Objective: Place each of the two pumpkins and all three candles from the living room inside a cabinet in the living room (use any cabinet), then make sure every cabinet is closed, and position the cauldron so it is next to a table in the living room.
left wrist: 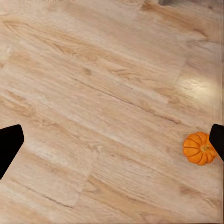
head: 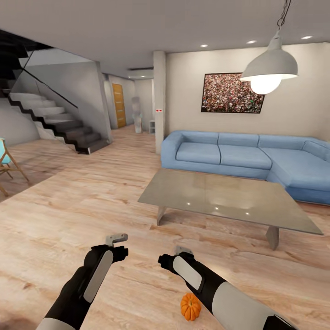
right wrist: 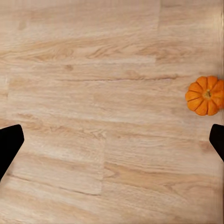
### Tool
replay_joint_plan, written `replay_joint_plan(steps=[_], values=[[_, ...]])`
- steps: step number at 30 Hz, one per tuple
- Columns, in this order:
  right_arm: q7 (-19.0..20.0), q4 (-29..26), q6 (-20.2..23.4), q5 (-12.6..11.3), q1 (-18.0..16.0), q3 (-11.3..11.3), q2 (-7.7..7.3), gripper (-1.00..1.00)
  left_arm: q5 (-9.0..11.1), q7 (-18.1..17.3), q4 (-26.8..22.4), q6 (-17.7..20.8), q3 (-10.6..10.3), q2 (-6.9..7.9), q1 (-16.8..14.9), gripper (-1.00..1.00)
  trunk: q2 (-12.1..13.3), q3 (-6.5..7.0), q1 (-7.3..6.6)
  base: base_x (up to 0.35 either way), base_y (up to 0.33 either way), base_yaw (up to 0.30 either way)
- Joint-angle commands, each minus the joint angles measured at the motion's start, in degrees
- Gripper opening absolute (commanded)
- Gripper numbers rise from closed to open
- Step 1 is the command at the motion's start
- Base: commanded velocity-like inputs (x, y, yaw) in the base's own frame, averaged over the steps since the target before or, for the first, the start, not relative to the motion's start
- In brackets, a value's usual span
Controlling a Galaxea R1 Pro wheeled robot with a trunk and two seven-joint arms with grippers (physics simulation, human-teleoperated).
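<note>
One pumpkin on floor, 6 o'clock in head view, just under right arm. Left tool and right tool both spread wide, empty. Risk: descending arm nudges round pumpkin, sends it rolling. Glass coffee table at 1 o'clock, sofa behind; nothing blocks reach

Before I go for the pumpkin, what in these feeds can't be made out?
- Pumpkin in the left wrist view: a dark fingertip overlaps its edge.
- Pumpkin in the right wrist view: cut off by the frame edge.
- Sofa: cut off at the head view's right edge.
- Chair: mostly cropped by the left edge.
</note>
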Motion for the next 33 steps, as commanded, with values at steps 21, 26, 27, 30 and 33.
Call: replay_joint_plan(steps=[21, 26, 27, 30, 33], values=[[-0.42, 0.07, 0.03, -0.17, -0.08, 0.26, -0.02, 1.00, 0.21, 0.67, -0.17, 0.10, -0.13, 0.02, -0.02, 1.00, -0.04, -0.07, 0.00, 0.084, -0.066, -0.280], [-0.42, -0.01, 0.03, -0.18, -0.08, 0.26, -0.02, 1.00, 0.22, 0.67, -0.17, 0.10, -0.13, 0.02, -0.02, 1.00, -0.04, -0.07, 0.00, 0.209, -0.097, -0.279], [-0.42, -0.03, 0.03, -0.18, -0.08, 0.26, -0.02, 1.00, 0.20, 0.67, -0.17, 0.10, -0.13, 0.02, -0.02, 1.00, -0.04, -0.07, 0.00, 0.130, -0.043, -0.245], [-0.42, -0.05, -0.03, -0.15, -0.08, 0.26, -0.02, 1.00, 0.22, 0.67, -0.17, 0.10, -0.13, 0.02, -0.02, 1.00, -0.04, -0.07, 0.00, 0.108, -0.123, -0.124], [-0.42, -0.05, -0.05, -0.15, -0.08, 0.26, -0.02, 1.00, 0.19, 0.67, -0.17, 0.10, -0.13, 0.02, -0.02, 1.00, -0.04, -0.07, 0.00, 0.154, -0.064, -0.030]])
